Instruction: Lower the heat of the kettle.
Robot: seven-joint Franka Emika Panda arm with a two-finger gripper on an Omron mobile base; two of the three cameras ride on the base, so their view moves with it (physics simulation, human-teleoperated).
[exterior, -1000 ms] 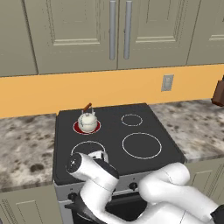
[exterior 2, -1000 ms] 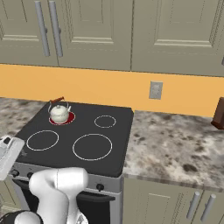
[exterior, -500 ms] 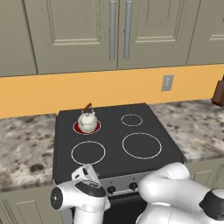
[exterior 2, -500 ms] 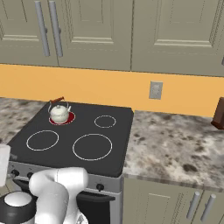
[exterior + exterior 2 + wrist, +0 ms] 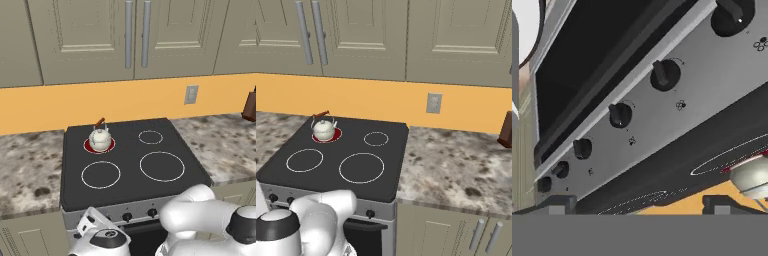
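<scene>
The small white-silver kettle (image 5: 100,139) with its reddish-brown handle stands on the glowing red back-left burner (image 5: 99,145) of the black stove. It is also in the right base view, kettle (image 5: 324,130), and at the right edge of the hand view, kettle (image 5: 753,175). My gripper (image 5: 642,205) is open, low in front of the stove's grey control panel (image 5: 702,100), a short way off and touching nothing. A row of dark knobs crosses the hand view; the nearest middle ones are knob (image 5: 664,75) and knob (image 5: 619,115).
Three unlit burner rings mark the cooktop (image 5: 160,166). Speckled stone counters (image 5: 456,160) flank the stove, with cabinets above. A dark brown object (image 5: 506,130) stands at the far right by the wall. My white arm (image 5: 200,220) fills the space before the oven.
My arm has swung down from over the stove's front edge to below the control panel. The kettle and burner are unchanged.
</scene>
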